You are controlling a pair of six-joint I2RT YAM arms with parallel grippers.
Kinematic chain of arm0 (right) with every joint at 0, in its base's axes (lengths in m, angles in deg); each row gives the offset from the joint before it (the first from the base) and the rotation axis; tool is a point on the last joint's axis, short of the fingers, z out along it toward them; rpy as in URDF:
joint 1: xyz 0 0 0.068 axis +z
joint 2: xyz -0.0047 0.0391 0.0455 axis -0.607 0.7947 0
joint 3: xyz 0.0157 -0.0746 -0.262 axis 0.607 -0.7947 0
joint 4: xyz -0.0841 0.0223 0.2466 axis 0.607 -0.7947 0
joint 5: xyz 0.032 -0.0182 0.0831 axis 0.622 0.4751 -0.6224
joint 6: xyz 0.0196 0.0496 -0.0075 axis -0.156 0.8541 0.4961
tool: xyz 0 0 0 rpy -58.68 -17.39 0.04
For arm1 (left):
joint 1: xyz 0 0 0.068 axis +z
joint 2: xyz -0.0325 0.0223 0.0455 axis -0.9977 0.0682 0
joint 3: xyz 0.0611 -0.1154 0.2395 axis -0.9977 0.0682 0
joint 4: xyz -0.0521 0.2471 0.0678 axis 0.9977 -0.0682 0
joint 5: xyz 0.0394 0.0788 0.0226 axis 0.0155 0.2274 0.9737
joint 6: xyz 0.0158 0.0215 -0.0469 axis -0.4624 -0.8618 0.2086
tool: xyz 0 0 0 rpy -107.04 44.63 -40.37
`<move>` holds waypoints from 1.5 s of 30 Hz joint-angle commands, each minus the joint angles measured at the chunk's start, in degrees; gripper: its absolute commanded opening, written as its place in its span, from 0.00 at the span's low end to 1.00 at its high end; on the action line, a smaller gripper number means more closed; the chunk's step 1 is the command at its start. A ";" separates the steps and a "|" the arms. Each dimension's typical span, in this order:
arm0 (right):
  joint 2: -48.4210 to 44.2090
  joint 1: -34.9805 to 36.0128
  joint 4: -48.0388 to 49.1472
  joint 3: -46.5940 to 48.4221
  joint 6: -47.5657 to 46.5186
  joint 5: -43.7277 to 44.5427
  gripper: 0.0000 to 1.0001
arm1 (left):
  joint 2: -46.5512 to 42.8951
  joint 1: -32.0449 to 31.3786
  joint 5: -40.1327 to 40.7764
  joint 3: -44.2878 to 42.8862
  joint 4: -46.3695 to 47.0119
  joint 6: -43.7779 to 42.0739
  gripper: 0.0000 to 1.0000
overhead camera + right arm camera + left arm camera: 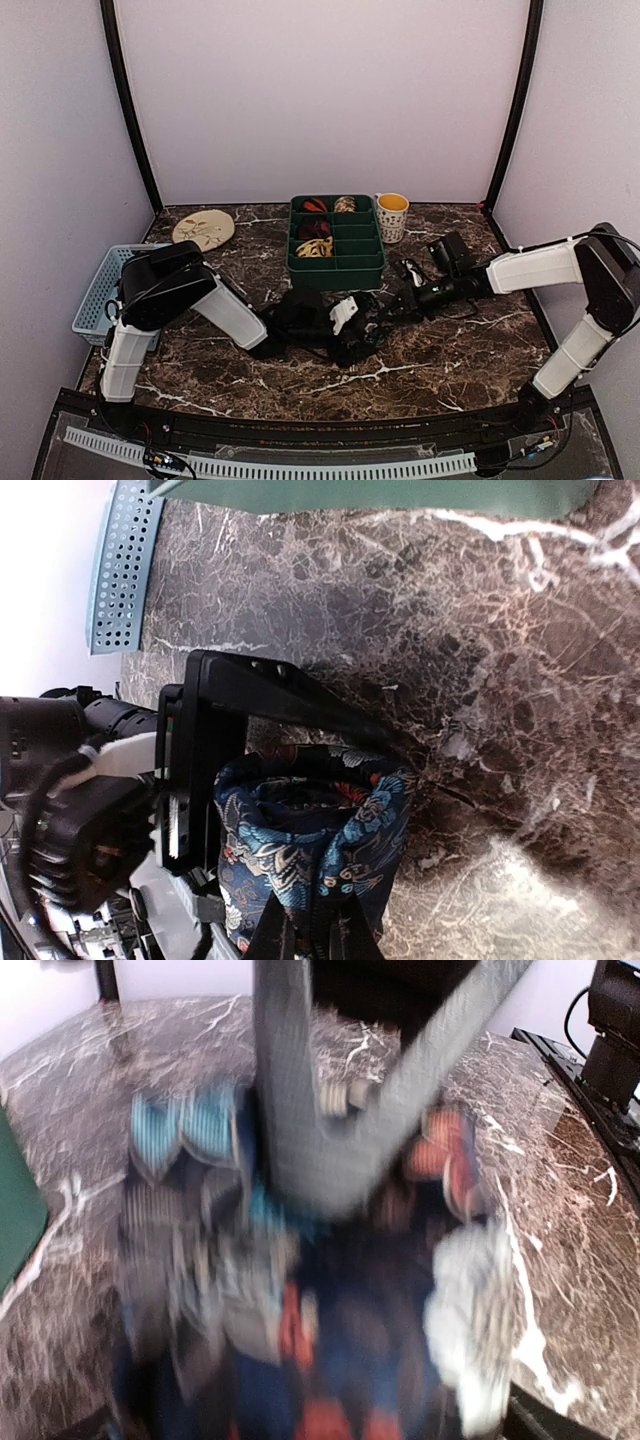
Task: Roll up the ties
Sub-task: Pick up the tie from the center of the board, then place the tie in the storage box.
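Tie [310, 850] pattern sharp: right wrist alone

I've got the left arm [235, 318] and right arm [530, 268] stretched low, wrists nearly meeting; left jaws wide apart, right jaws pinched on the tie [310, 850].

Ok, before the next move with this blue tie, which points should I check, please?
1. Right pincer grips the blue tie: ok, shut on the fabric.
2. Left pincer open: ok, jaws wide around the tie.
3. Roll tight and complete: cannot tell, looks loose.
4. Left wrist view sharp: not ok, blurred.
5. Free compartment in green tray: ok, several empty.
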 commanded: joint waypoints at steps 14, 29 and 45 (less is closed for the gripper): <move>-4.14 0.41 -27.33 27.96 -13.53 19.16 0.00 | -17.23 0.34 9.13 23.26 11.87 6.78 0.99; 3.03 0.29 -26.72 52.86 -36.91 21.98 0.00 | -25.59 5.15 10.97 32.44 21.44 12.63 0.99; 29.62 5.48 -47.53 77.67 -61.00 16.96 0.00 | -29.98 10.89 14.70 43.82 33.06 21.07 0.99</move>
